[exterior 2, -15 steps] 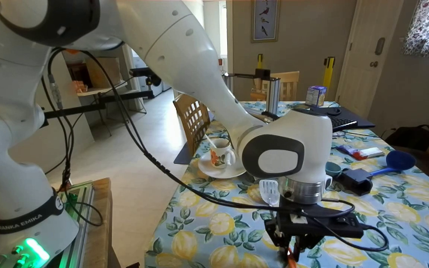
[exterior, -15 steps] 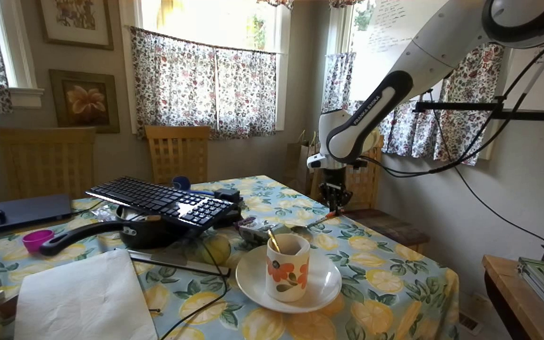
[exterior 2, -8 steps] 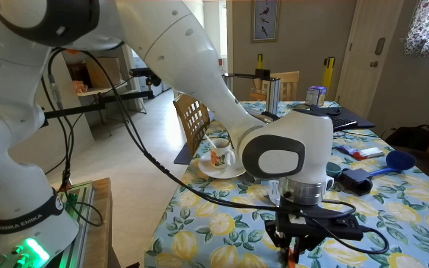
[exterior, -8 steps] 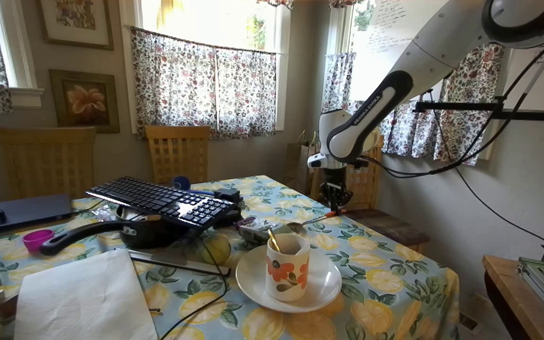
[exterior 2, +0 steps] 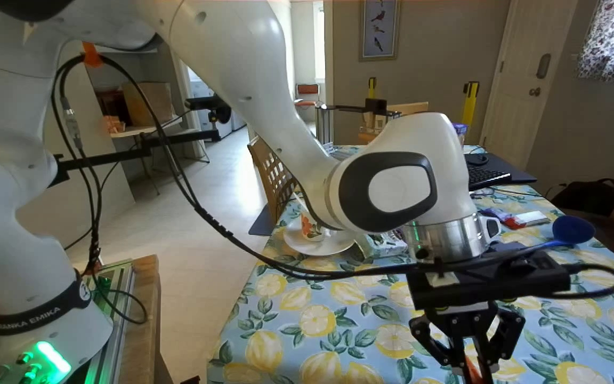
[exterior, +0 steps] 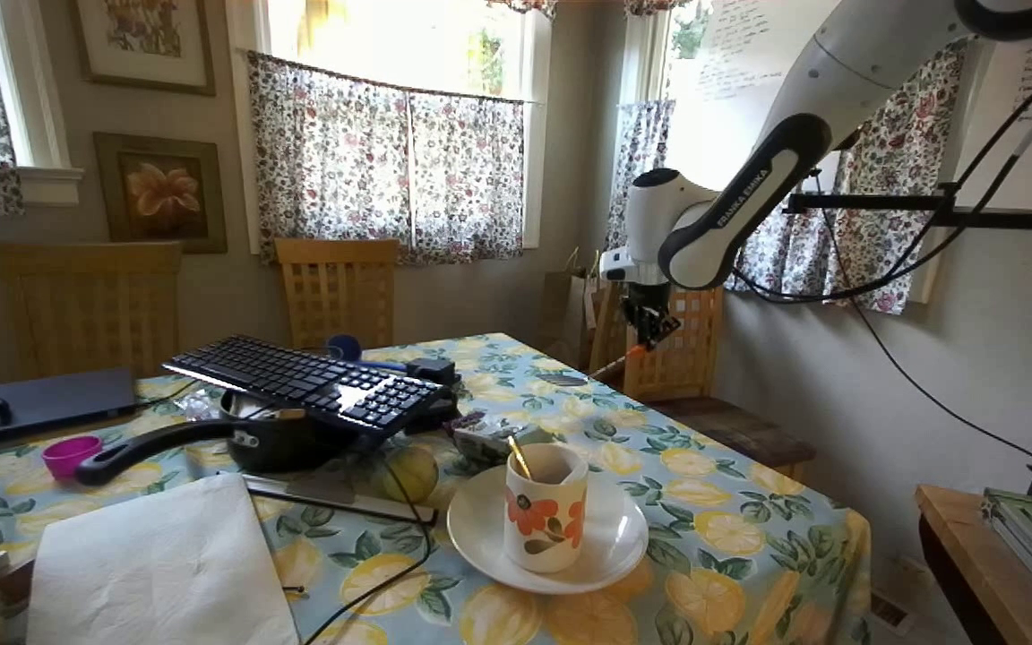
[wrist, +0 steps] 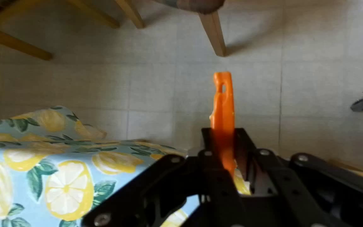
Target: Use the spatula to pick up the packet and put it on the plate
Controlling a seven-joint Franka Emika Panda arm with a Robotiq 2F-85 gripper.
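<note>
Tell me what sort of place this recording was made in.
Most likely a home dining area, judging by the lemon-print tablecloth, the lattice-backed wooden chairs and the floral window curtains.

Orange-handled spatula [wrist: 224,118], white plate [exterior: 614,528], black claw [wrist: 223,138], lemon-printed blue tablecloth [exterior 2: 333,328]

One spatula [wrist: 224,110], one plate [exterior: 619,533], one flowered cup [exterior: 545,511], one pan [exterior: 279,450]
</note>
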